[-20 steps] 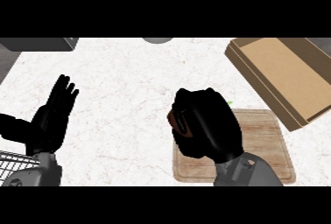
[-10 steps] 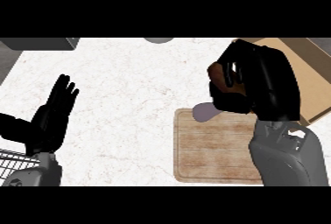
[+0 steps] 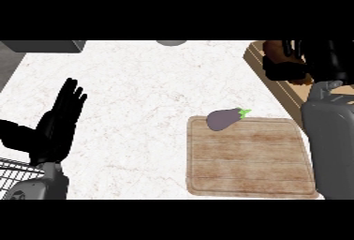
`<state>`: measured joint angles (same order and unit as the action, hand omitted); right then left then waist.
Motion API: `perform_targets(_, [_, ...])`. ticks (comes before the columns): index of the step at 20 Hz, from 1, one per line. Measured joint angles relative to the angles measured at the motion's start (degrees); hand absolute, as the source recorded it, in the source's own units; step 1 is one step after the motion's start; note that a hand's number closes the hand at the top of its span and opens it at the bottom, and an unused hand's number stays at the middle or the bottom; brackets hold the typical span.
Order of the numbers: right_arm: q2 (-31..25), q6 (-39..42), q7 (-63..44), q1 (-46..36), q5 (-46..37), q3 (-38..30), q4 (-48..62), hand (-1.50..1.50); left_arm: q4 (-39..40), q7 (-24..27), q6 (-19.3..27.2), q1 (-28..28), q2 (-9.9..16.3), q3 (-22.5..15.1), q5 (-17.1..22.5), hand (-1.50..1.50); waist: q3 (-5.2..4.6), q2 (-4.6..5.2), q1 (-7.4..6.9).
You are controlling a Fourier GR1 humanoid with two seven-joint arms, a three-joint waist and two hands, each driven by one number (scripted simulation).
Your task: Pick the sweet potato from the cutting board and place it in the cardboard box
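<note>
While hanging at two o'clock over the cardboard box [image 3: 276, 91], curling the black fingers of the right hand [image 3: 318, 58] round the sweet potato [image 3: 275, 50] and hiding most of it. Showing only a brown-orange patch of that sweet potato between the fingers, up above the box's near wall and well apart from the cutting board [image 3: 249, 161]. Running the grey right forearm [image 3: 330, 145] down the edge at three o'clock, past the board's right side.

Lying at five o'clock on the pale speckled counter [image 3: 152, 84], just below the box: the wooden cutting board, flat and bare across most of its planks. Resting on the board's upper left corner and overhanging its edge a little: a purple eggplant [image 3: 223, 119], green stem pointing toward the box.

Resting at nine o'clock with straight fingers spread and pointing up, gripping nothing: the left hand [image 3: 59, 124]. Peeking in at seven o'clock beside the left forearm: a wire basket [image 3: 14, 166]. Sitting at twelve o'clock, cut off by the view's edge: a small grey round thing [image 3: 171, 42], with a dark grey block [image 3: 45, 45] at eleven o'clock.
</note>
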<state>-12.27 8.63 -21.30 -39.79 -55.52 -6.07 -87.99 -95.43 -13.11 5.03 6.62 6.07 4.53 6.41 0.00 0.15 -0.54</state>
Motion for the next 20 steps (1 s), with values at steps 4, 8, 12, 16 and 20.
perform_targets(4, [-3.8, -5.3, 4.5, -2.2, -2.5, -2.1, 9.5, 1.5, 0.6, 0.5, 0.0, 0.1, -0.3, -0.3, -0.4, 0.0, 0.0, 0.09, -0.19])
perform_targets(8, [-7.9, -8.9, 9.7, -4.9, -3.6, -4.2, 19.7, 1.5, 0.2, -0.2, -0.2, 0.7, 0.0, 0.0, 0.0, 0.0, 0.0, 0.12, -0.35])
perform_targets(12, [-10.7, -13.6, 15.1, -7.6, -4.7, -5.5, 31.3, 1.5, 0.1, -0.8, -0.3, 1.1, 0.2, 0.0, -0.1, 0.0, 0.01, 0.23, -0.66])
perform_targets(16, [-14.4, -12.1, 17.0, -8.9, -8.4, -3.9, 40.7, 1.5, -0.5, -0.9, -0.3, 1.0, -0.1, -0.6, -0.3, 0.0, 0.01, 0.52, -1.35])
perform_targets(20, [-16.5, -7.7, 17.2, -10.1, -11.0, -2.6, 50.0, -1.5, -0.3, 0.0, -0.5, 0.8, -0.5, -1.0, -0.6, 0.0, 0.02, 0.81, -1.97])
